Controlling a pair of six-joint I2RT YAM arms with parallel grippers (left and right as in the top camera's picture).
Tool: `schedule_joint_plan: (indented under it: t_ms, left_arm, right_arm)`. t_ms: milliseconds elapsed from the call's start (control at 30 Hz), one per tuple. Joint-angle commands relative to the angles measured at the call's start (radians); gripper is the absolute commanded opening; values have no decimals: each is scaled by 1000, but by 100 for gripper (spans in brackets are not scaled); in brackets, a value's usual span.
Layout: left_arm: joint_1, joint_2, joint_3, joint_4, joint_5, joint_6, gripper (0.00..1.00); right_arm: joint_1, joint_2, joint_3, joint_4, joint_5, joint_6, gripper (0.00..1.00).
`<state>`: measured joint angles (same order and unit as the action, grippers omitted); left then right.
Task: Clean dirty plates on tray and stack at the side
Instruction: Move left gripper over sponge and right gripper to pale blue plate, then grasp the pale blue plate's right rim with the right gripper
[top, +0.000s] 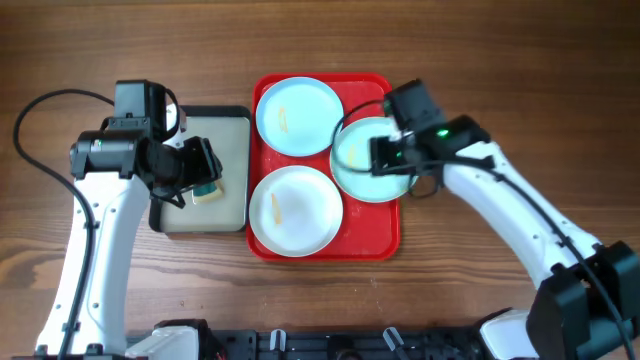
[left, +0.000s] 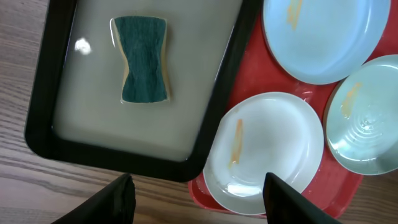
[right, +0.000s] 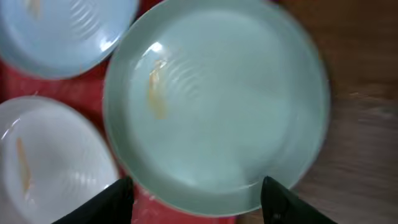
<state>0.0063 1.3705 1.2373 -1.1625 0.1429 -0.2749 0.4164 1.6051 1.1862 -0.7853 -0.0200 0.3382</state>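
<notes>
Both are spread: left hand above the basin, right hand above the right-side smeared plate.

Soft, even light is falling on the table, leaving faint shadows. A small white glare is glinting on the water in the basin. The plate in the right wrist view is showing blurred.

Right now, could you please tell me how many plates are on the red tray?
3. The far plate lies at the back of the tray, the near plate at its front, and the right plate overhangs its right edge. None seems hidden.
</notes>
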Motion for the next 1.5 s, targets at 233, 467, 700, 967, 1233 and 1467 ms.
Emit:
schedule_joint_plan:
  t_ms: [233, 467, 700, 967, 1233, 1467]
  left_arm:
    - [-4, 6, 6, 6, -13, 5, 63]
    - [-4, 6, 6, 5, -13, 5, 64]
    - [-4, 6, 6, 1, -13, 5, 63]
    - [-4, 6, 6, -2, -13, 5, 63]
    - [-4, 6, 6, -4, -14, 6, 65]
    - [-4, 6, 6, 60, -106, 6, 59]
  right_arm:
    - [-207, 129, -18, 139, 51, -37, 49]
    - [-207, 211, -18, 191, 20, -50, 28]
    - [-207, 211, -19, 98, 0, -50, 22]
    - [-206, 211, -30, 98, -11, -50, 14]
    - [-206, 211, -53, 124, -23, -51, 4]
    - [-206, 207, -51, 136, -35, -135, 4]
